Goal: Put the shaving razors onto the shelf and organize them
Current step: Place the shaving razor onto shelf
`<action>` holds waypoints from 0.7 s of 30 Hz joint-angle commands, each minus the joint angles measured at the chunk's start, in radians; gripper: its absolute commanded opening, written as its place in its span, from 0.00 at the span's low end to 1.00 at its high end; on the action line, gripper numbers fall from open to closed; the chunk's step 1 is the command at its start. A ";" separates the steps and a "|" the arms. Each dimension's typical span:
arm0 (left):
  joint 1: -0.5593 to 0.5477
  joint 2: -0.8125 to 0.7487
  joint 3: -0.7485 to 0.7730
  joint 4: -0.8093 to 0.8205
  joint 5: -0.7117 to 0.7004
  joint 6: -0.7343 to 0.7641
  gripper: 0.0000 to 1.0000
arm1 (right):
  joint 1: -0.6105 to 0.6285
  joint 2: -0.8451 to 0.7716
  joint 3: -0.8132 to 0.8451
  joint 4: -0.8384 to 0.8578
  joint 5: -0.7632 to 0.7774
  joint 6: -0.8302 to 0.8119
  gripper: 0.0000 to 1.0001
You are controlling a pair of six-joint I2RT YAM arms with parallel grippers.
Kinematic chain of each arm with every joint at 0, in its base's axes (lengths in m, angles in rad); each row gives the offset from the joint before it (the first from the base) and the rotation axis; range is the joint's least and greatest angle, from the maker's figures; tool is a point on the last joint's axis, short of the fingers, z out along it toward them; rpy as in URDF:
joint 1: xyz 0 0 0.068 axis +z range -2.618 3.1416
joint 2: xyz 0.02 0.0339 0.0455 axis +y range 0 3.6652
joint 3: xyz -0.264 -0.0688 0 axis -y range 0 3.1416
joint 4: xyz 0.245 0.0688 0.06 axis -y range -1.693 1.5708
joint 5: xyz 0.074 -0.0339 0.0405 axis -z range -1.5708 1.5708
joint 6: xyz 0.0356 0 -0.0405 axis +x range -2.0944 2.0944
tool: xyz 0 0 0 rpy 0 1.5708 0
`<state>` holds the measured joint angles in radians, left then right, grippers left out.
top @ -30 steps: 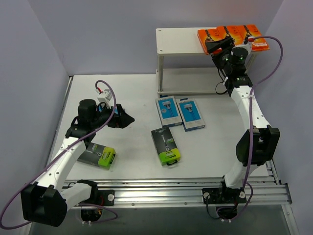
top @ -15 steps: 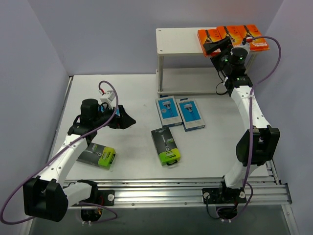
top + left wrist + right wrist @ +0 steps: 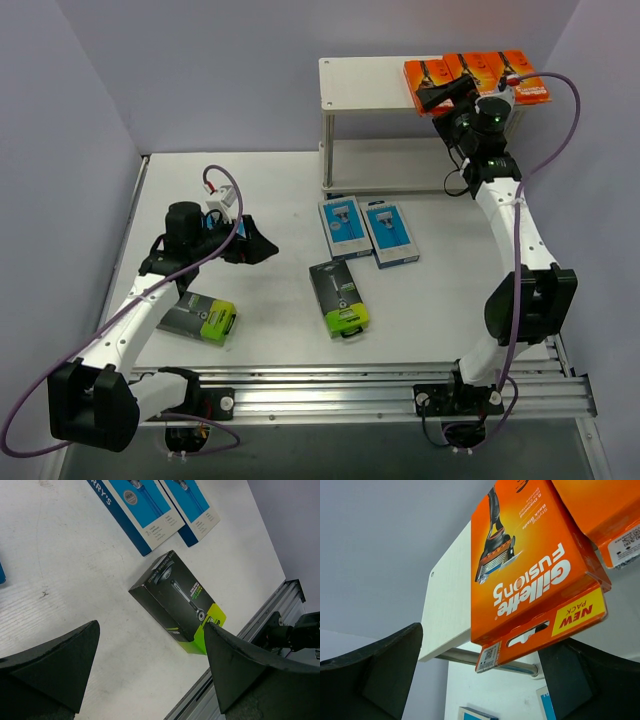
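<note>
Top view: three orange packs [image 3: 480, 70] lie on the shelf [image 3: 365, 85]; the right fingers [image 3: 445, 95] are apart at the leftmost one.

Left wrist: the left fingers [image 3: 50, 665] are apart above a black pack [image 3: 177, 602] on the desk [image 3: 75, 580].

Right wrist: the leftmost orange pack [image 3: 530, 565] overhangs the edge, so it is best to retreat straight without snagging it.

Razor packs only partly in sight

The left arm [image 3: 135, 315] overlaps a corner of one black pack [image 3: 205, 320]; a blue pack [image 3: 145, 505] and its blue neighbour [image 3: 192, 502] run off the top edge; a second orange pack [image 3: 600, 502] is cropped at the corner.
</note>
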<state>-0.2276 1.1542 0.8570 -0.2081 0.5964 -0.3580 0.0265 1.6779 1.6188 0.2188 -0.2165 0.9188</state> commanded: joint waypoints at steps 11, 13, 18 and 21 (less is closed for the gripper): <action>-0.003 -0.013 0.063 -0.047 -0.038 0.042 0.94 | -0.022 -0.211 -0.112 -0.018 -0.026 -0.024 0.91; -0.003 -0.022 0.068 -0.060 -0.053 0.050 0.94 | -0.049 -0.242 -0.143 -0.053 -0.026 -0.043 0.91; -0.004 -0.047 0.079 -0.114 -0.161 0.070 0.94 | -0.076 -0.357 -0.157 -0.160 0.005 -0.150 0.87; -0.006 -0.059 0.079 -0.119 -0.179 0.071 0.94 | -0.082 -0.377 -0.090 -0.214 0.028 -0.227 0.84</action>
<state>-0.2276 1.1294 0.8852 -0.3065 0.4709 -0.3099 -0.0486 1.3529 1.4567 0.0410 -0.2127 0.7998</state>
